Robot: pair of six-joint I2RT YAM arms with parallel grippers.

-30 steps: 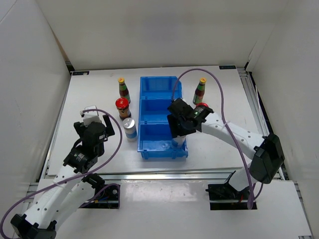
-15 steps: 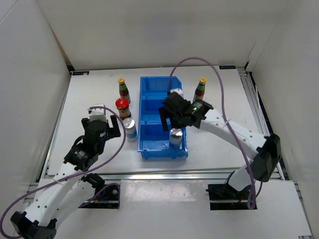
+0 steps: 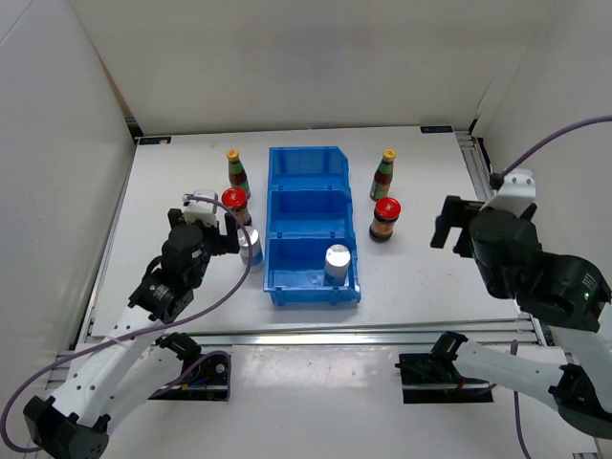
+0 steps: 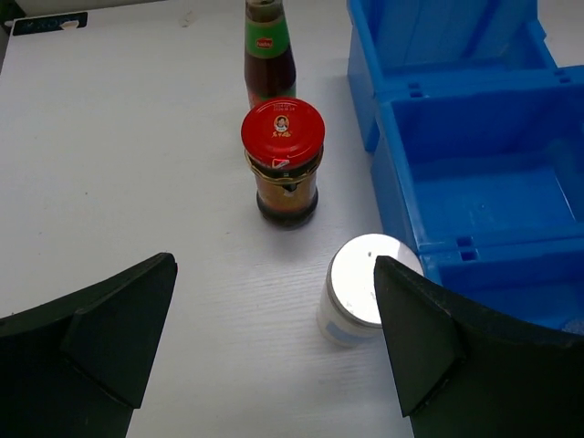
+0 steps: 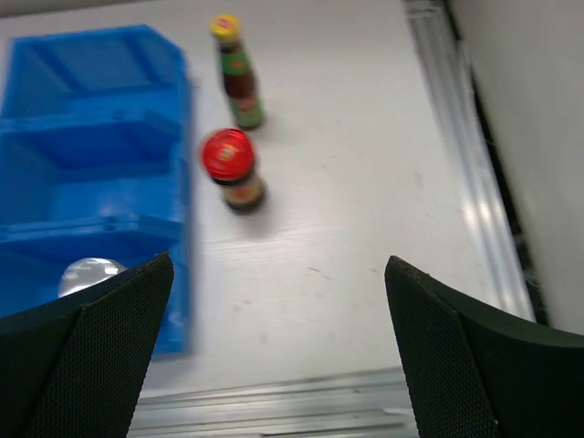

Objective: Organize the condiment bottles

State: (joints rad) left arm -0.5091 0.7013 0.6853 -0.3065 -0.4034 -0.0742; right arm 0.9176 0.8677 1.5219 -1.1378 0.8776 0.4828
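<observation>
Presently one shaker (image 3: pixel 337 260) is being housed in the bin's (image 3: pixel 306 158) six-o'clock compartment, five bottles (image 3: pixel 237 172) being left outside; left gripper (image 4: pixel 274 265) and right gripper (image 5: pixel 278 265) are being held spread, apparently empty.

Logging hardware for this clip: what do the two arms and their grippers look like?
The left arm and right arm have white link shells and black joints, and a purple cable loops along each. The left gripper and right gripper are black with broad wedge-shaped fingers; the right ones show a fine dotted texture. No markings are legible.
</observation>
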